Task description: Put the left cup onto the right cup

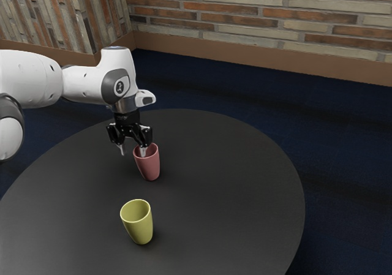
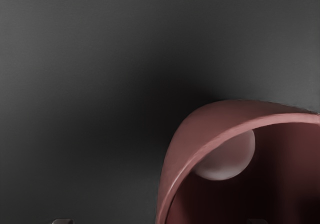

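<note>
Hand (image 1: 133, 145) first: its two black fingers stand moderately apart and straddle the wall of the pink cup (image 1: 149, 165), one finger dipping into the mouth, the other outside with a sliver of gap showing; so it looks unclosed, holding nothing yet. That cup rests on the dark round tabletop (image 1: 245, 189), seemingly leaning a little, right under the hand; the wrist view has its rim (image 2: 225, 121) looming close, with a pale round shape inside that I cannot identify.

To my eye the step in hand is the pinch on the cup's wall. Doing it well means closing squarely across the rim, deep enough that the cup doesn't swing or slip, then lifting straight up before travelling; a thin wall gripped on one side will likely hang crooked, so it should be levelled before lowering.

The yellow-green cup (image 1: 136, 221) stands upright, mouth up, nearer the camera and well apart from the pink one; nothing lies between them. Beyond the tabletop are dark blue floor (image 1: 331, 122) and brick wall (image 1: 257, 11), neither in the way.
</note>
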You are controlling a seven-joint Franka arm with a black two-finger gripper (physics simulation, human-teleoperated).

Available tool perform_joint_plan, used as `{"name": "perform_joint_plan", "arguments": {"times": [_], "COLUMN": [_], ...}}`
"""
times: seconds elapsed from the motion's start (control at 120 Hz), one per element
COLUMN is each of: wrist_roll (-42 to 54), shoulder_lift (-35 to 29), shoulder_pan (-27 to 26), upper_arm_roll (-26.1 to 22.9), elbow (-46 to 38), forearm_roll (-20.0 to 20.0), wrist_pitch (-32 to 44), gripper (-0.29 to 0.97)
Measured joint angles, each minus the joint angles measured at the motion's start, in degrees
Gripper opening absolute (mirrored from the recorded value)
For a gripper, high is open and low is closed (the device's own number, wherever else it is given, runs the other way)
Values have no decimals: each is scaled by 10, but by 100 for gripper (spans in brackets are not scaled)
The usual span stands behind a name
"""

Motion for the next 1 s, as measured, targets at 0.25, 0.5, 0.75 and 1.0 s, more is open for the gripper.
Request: {"name": "perform_joint_plan", "arguments": {"times": [0.25, 0.5, 0.75, 1.0], "wrist_roll": [0, 1, 1, 1], "shoulder_lift": [4, 12, 13, 14], "shoulder_pan": [0, -1, -1, -1], "upper_arm_roll": [-1, -5, -6, -6], "elbow": [3, 12, 13, 13], "forearm_roll": [1, 0, 0, 0], "wrist_pitch": [0, 0, 0, 0], "gripper": [38, 33, 25, 19]}}
